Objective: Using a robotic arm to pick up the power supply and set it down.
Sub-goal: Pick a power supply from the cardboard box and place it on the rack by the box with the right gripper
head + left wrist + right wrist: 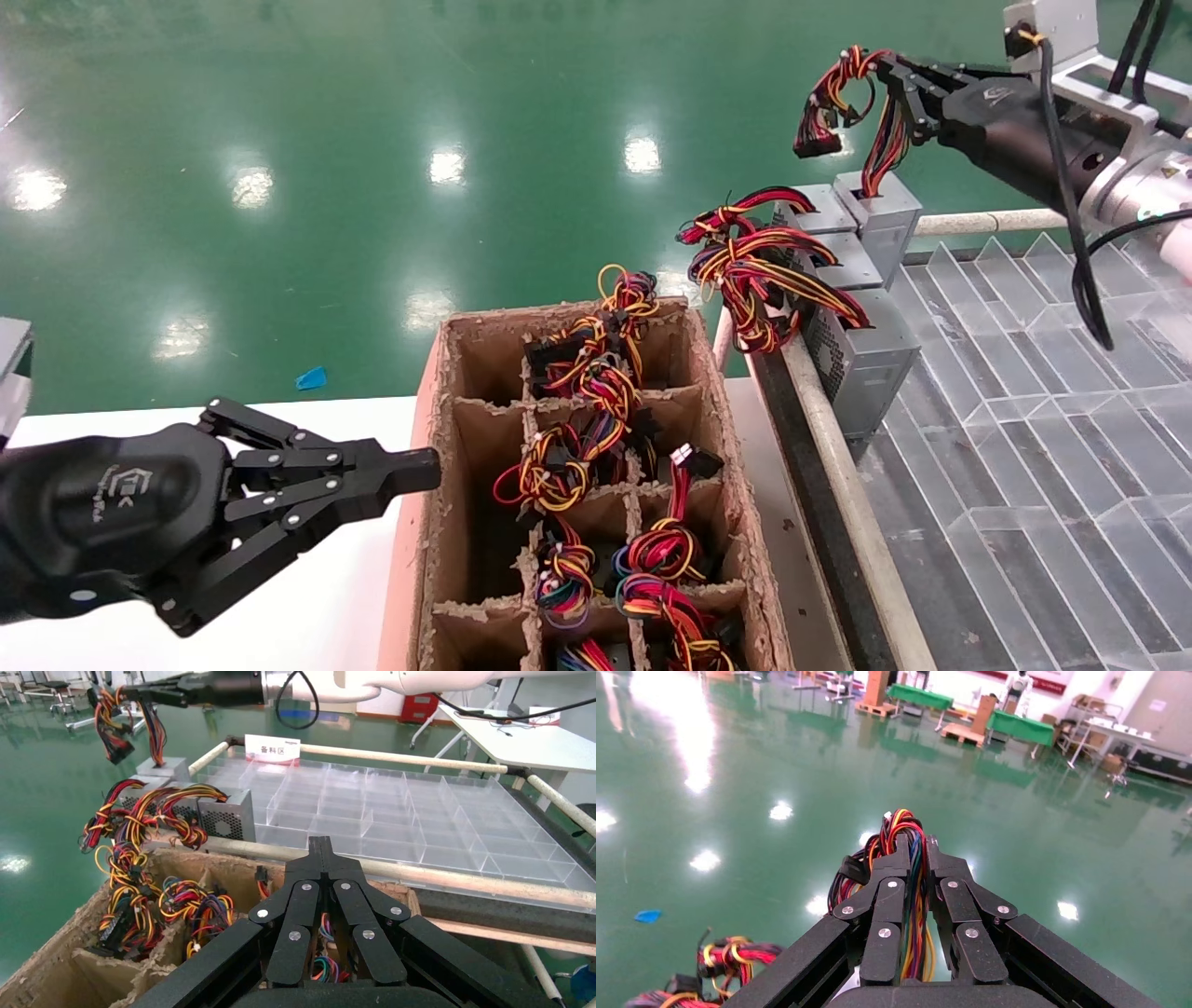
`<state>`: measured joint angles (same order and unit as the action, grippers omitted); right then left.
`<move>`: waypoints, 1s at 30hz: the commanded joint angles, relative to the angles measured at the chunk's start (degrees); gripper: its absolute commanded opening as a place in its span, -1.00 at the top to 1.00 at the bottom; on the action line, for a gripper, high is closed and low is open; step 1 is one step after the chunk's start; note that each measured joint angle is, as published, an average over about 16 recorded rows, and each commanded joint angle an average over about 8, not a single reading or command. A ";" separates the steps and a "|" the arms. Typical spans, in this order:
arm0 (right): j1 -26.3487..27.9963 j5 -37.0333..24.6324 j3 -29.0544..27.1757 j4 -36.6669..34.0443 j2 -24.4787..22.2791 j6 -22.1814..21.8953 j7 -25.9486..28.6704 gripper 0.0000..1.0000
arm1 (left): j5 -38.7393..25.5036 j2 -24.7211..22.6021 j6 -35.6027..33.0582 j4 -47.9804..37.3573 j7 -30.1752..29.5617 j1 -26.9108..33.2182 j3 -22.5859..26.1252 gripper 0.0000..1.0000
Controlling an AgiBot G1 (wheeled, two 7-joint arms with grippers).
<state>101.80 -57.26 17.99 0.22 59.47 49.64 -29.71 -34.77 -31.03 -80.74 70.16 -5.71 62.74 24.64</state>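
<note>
The power supply [885, 216] is a small grey box at the far corner of the clear tray [1024, 419], beside similar grey boxes. Its wire bundle [843, 89] rises from its top into my right gripper [885, 67], which is shut on those wires above the box. In the right wrist view the coloured wires [905, 829] run between the fingers of the right gripper [916, 846]. The left wrist view shows the box [163, 768] under the right gripper [137, 693]. My left gripper [424, 466] [320, 843] is shut and empty, beside the cardboard crate.
A brown cardboard divider crate [447, 419] holds several wire bundles. Three similar grey boxes [861, 359] with red-yellow wires line the tray's near-left edge. A pale rail [838, 466] runs between crate and tray. A white table [307, 606] lies under the left arm.
</note>
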 commanded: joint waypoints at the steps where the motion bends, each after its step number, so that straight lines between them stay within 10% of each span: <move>1: -0.23 0.01 -0.01 -0.28 0.25 -0.50 -0.26 1.00 | 0.00 0.00 0.00 0.00 0.00 0.00 0.00 1.00; 5: -0.94 0.16 -0.12 -0.58 0.60 -1.48 -0.54 0.93 | 0.00 0.00 0.00 0.00 0.00 0.00 0.00 1.00; 14: -1.14 0.74 -0.51 -0.32 0.97 -2.14 -0.46 -1.00 | 0.00 0.00 0.00 0.00 0.00 0.00 0.00 1.00; 30: -0.07 -0.50 0.35 0.25 1.13 -0.48 -0.35 -1.00 | 0.00 0.00 0.00 0.00 0.00 0.00 0.00 1.00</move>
<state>101.87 -58.03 18.53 0.46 60.42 49.34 -30.06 -34.77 -31.03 -80.74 70.16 -5.71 62.74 24.64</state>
